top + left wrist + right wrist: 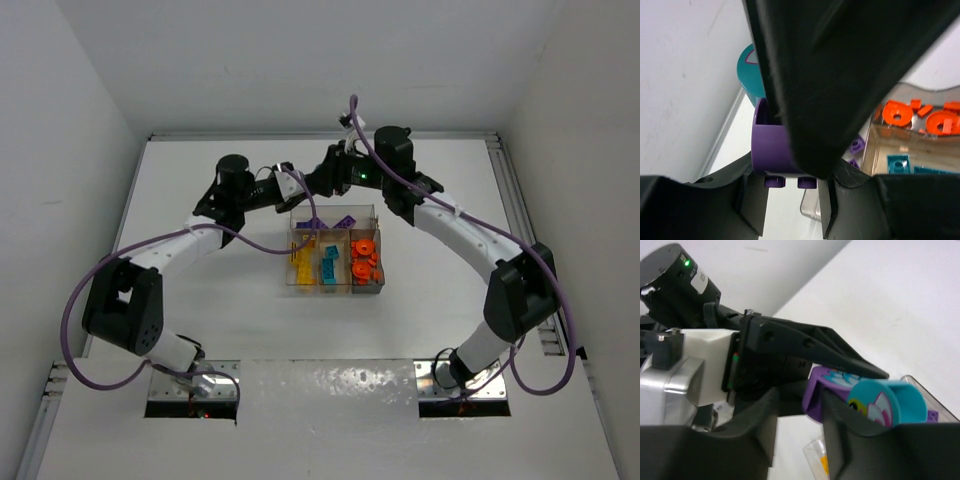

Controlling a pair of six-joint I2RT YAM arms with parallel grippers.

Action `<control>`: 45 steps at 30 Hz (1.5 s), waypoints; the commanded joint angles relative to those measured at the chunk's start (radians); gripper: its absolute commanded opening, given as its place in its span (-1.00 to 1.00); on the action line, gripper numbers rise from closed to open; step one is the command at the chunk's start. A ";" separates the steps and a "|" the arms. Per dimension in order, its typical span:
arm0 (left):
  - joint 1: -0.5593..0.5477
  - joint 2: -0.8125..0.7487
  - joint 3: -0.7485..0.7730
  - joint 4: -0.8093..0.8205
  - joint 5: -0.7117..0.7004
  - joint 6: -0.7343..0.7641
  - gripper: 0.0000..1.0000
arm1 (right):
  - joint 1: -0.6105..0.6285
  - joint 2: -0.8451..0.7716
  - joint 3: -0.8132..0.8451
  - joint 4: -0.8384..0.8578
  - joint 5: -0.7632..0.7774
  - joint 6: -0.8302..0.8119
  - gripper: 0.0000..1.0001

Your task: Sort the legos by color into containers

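A purple lego with two studs underneath and a round teal printed end hangs above the back edge of the clear tray. My left gripper is shut on this purple lego, one finger lying across its top. The right gripper is open, a gap showing between its jaws, and the lego rests against its right finger. Both grippers meet over the tray's back. In the compartments lie purple, yellow, teal and orange legos.
The right gripper's black finger fills the top middle of the left wrist view. White walls close in the table on three sides. Purple cables trail from both arms, one looping near the tray's left side.
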 commanded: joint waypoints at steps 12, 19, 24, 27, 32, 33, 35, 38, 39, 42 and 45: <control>0.039 -0.096 -0.052 -0.156 -0.117 0.098 -1.00 | -0.039 -0.063 0.142 -0.413 0.251 -0.242 0.17; 0.040 -0.144 -0.057 -0.191 -0.006 0.167 -1.00 | -0.096 0.000 0.102 -0.280 -0.044 -0.146 0.98; 0.040 -0.173 -0.046 -0.173 0.086 0.110 -1.00 | -0.098 -0.025 -0.007 -0.013 -0.172 -0.075 0.98; 0.040 -0.184 -0.054 -0.142 0.097 0.075 -1.00 | -0.098 -0.017 -0.028 0.095 -0.239 0.000 0.82; 0.040 -0.189 -0.046 -0.107 0.080 0.047 -1.00 | -0.098 -0.005 -0.074 0.162 -0.255 0.093 0.61; 0.040 -0.192 -0.046 -0.107 0.081 0.049 -1.00 | -0.098 -0.005 -0.096 0.225 -0.260 0.118 0.41; 0.040 -0.192 -0.046 -0.110 0.095 0.050 -1.00 | -0.098 0.006 -0.113 0.321 -0.278 0.190 0.12; 0.040 -0.190 -0.046 -0.110 0.112 0.043 -1.00 | -0.098 0.016 -0.114 0.382 -0.281 0.239 -0.41; 0.040 -0.192 -0.046 -0.095 0.114 0.034 -1.00 | -0.098 0.021 -0.114 0.388 -0.281 0.247 -0.60; 0.039 -0.192 -0.044 -0.058 0.104 -0.008 -1.00 | -0.096 0.021 -0.108 0.371 -0.280 0.244 -0.91; 0.039 -0.193 -0.040 -0.073 0.088 -0.019 -1.00 | -0.098 0.010 -0.107 0.311 -0.264 0.213 -1.00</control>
